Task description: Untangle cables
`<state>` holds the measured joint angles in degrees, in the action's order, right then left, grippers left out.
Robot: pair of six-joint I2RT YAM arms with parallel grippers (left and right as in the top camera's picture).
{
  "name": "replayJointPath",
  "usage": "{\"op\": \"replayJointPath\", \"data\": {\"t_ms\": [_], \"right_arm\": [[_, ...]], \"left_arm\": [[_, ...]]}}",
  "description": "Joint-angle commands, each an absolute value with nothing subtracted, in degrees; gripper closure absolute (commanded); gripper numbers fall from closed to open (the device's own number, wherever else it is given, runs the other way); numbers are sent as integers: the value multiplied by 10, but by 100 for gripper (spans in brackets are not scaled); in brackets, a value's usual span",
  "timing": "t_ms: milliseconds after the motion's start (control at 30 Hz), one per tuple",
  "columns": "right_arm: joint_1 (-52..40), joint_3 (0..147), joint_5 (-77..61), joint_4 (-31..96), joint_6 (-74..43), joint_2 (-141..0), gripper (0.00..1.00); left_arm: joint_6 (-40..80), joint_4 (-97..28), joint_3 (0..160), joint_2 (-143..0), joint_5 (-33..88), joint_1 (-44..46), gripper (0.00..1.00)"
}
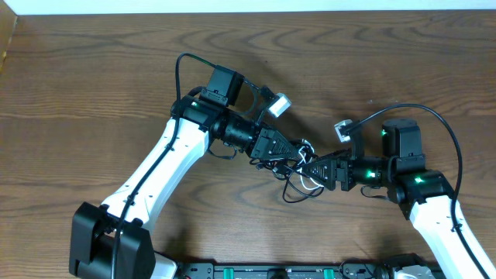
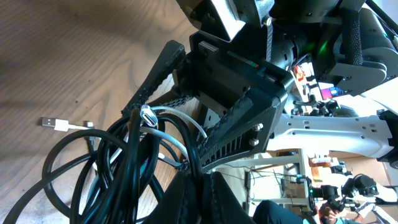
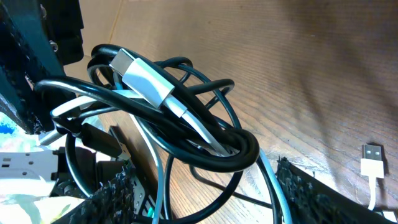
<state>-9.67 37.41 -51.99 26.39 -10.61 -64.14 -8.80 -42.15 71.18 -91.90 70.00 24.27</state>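
1. Two arms meet over the middle of the wooden table [image 1: 93,77], with the left gripper [image 1: 288,149] and right gripper [image 1: 316,172] tip to tip.
2. The black cables [image 3: 186,127] are bunched in several overlapping loops right between the two grippers. The right wrist view shows them wound into a tight knot.
3. The white cable [image 3: 180,112] threads through that knot. Its small white plug [image 3: 146,78] lies on top of the black loops, with the silver tip pointing up-left.
4. The white cable's other end, a USB plug [image 3: 371,155], hangs in the air below the grippers, well apart from the knot. The left wrist view shows it too [image 2: 53,123], left of the bundle.
5. Left jaws are closed, and in the left wrist view the black strands converge into them at the bottom edge, so they are clamped on the black cables.
6. Right jaws are spread wide, one finger [image 3: 109,196] on each side of the knot. The bundle sits in the gap and is not pinched.
7. In the overhead view one black loop [image 1: 291,194] sags out below the grippers, toward the robot base.
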Motion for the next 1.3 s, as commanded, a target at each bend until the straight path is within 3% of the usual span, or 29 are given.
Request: {"op": "replayJointPath", "data": {"t_ms": [0, 433, 767, 933, 1100, 1267], "right_arm": [[-101, 378, -520, 267, -98, -644, 30], [-60, 378, -521, 269, -138, -644, 25], [-20, 378, -656, 281, -366, -644, 20], [-41, 378, -614, 279, -349, -644, 16], [-76, 378, -478, 279, -184, -644, 11], [-104, 378, -387, 267, -162, -644, 9]], "left_arm": [[-87, -421, 722, -905, 720, 242, 92], [-107, -421, 722, -905, 683, 242, 93], [-111, -410, 722, -905, 683, 242, 92], [-95, -393, 722, -905, 684, 242, 92], [-25, -381, 722, -905, 690, 242, 92], [-23, -357, 722, -905, 809, 242, 92]]}}
